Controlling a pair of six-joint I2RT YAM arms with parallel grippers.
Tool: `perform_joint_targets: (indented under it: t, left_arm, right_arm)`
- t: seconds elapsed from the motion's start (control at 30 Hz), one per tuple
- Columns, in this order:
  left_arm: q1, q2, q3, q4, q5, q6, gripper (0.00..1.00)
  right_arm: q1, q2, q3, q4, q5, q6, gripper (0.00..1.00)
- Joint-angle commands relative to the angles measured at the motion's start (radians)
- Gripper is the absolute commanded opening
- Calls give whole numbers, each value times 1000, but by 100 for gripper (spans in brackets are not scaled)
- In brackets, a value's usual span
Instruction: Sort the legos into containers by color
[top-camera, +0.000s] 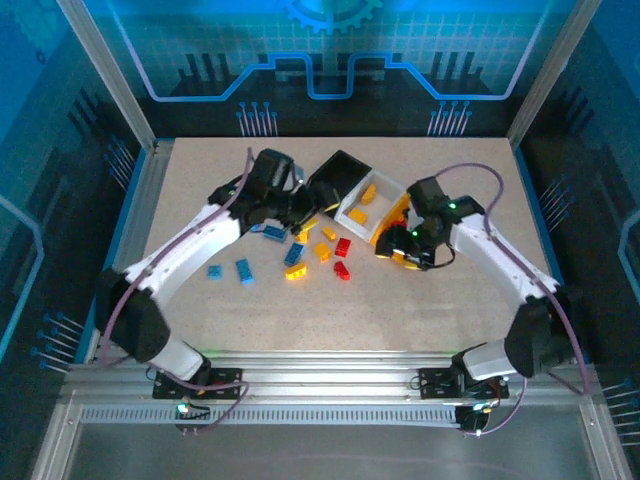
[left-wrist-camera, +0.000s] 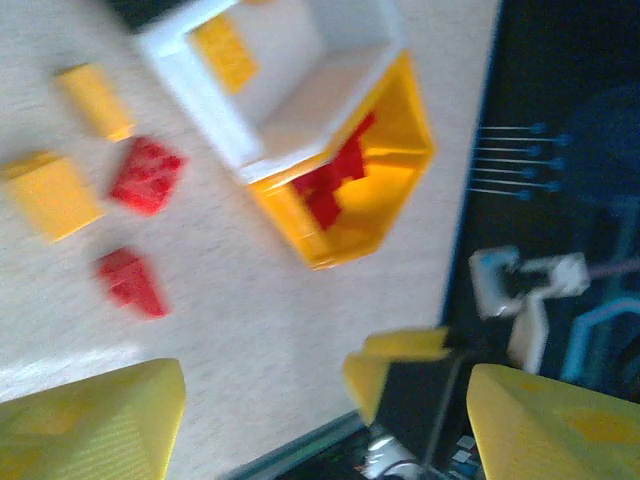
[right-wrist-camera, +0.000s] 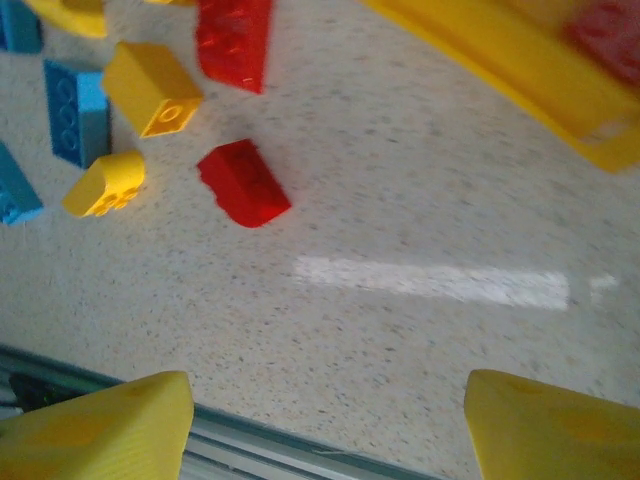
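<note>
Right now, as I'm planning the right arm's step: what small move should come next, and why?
Probably ease the open, empty right claw toward the loose red brick and lower over it; the yellow bin beside it already holds red ones.

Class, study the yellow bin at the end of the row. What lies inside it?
Red bricks lie heaped inside the yellow bin. No other colour shows there. How many cannot be told: the view is blurred and the bin's near wall covers part of its floor.
</note>
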Motion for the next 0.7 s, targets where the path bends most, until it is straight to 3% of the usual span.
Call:
perform_joint_targets:
  t: [0.0,0.2,0.37,0.5,0.67]
  left_arm:
    - [6,-163,-141,-149,-128,7,79]
    - [16,-412,-295,-252,-229,-14,88]
    - [44,-534,-318,-379,-247,31,99]
    - [82,-637,-335,-453,-252,42,99]
    - [131,-729,-355,-517,-240,58,99]
  right_arm:
    - [82,105,97,-9,-40,-96,77]
    - [260,349,317,-59,-27,-128,79]
    - [330,535,476,-68,-35,-88,81]
    - [366,672,622,-116,-37,-120,86]
    - [416,807,815,-231,69,-182,88]
